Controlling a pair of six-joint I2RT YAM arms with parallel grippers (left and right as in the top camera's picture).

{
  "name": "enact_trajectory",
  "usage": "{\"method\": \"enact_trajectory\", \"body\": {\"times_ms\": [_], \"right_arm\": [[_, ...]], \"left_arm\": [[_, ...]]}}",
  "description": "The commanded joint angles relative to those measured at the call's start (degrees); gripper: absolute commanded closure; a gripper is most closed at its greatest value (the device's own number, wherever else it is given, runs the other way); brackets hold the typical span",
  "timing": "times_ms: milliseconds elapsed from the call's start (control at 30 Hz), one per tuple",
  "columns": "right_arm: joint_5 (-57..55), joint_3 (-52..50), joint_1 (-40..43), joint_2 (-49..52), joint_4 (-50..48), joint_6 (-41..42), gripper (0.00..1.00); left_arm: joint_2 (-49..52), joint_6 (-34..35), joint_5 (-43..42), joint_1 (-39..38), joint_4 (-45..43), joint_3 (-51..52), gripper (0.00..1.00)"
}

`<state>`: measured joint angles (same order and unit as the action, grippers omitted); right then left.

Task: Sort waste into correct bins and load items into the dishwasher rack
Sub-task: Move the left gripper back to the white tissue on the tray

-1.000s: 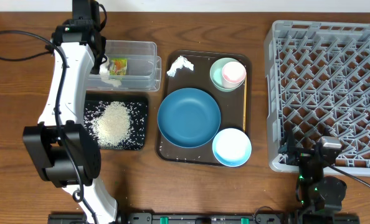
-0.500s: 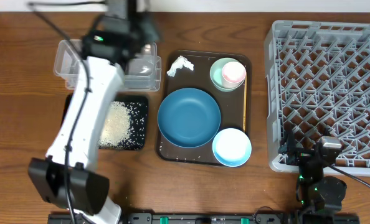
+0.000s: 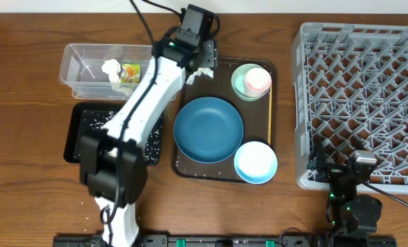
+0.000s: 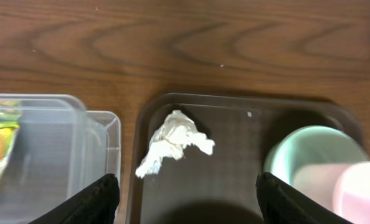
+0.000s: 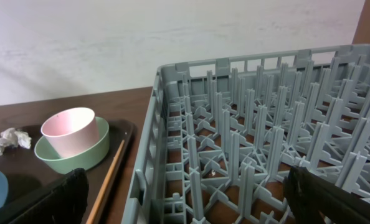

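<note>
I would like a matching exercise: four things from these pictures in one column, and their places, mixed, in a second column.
Things:
1. pink cup
2. yellow-green scrap
3. rice grains
4. dark blue plate

Places:
a. in the clear tub
b. on the brown tray
c. in the mint green bowl
d. on the black tray

Pairs: 1-c, 2-a, 3-d, 4-b

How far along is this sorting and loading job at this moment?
Done: one tissue wad and the yellow-green scrap lie in the clear tub; rice sits on the black tray. In hand: the open left gripper hovers over the tissue on the brown tray. Left: blue plate, light blue bowl, mint bowl with pink cup and wooden stick sit there; the grey rack holds nothing.
</note>
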<state>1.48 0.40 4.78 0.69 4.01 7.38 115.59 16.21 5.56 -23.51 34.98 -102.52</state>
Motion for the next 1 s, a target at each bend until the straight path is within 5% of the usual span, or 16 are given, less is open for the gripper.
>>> {"method": "enact_trajectory", "body": {"times_ms": [0, 200, 700, 800, 967], "right_arm": [[-0.39, -0.09, -1.42, -0.31, 0.22, -0.39, 0.01], [-0.39, -0.09, -1.42, -0.31, 0.24, -0.39, 0.01], [-0.39, -0.09, -1.42, -0.31, 0.24, -0.39, 0.01], [-0.39, -0.09, -1.42, -0.31, 0.24, -0.39, 0.01], [-0.42, -0.09, -1.42, -0.31, 0.24, -0.39, 0.01]], "left_arm": [[2.67, -3.72, 1.57, 0.17, -2.19, -0.07, 0.24], [7.32, -11.5, 1.6, 0.17, -3.63, -0.07, 0.23], [14.88, -11.47, 1.57, 0.17, -5.14, -0.07, 0.23], [15.28, -11.45, 1.55, 0.17, -5.16, -0.07, 0.37], [15.96, -11.45, 1.55, 0.17, -5.11, -0.07, 0.39]]}}
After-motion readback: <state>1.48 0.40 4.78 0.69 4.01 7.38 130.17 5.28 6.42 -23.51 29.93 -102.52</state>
